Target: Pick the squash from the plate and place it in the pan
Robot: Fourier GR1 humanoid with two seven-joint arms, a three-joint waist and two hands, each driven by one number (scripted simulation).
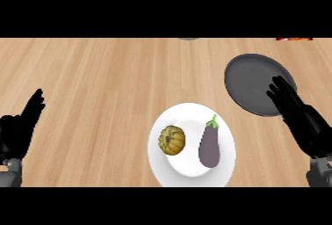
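Two robot hands in play, both with straight fingers and holding nothing: the left robot hand (23,125) rests at the edge, the right robot hand (299,115) overlaps the dark grey round pan (250,81). Left of it, apart, the ribbed yellow-brown squash (172,139) lies on the white round plate (170,172) beside a purple eggplant (210,145), on the wooden tabletop (103,79).
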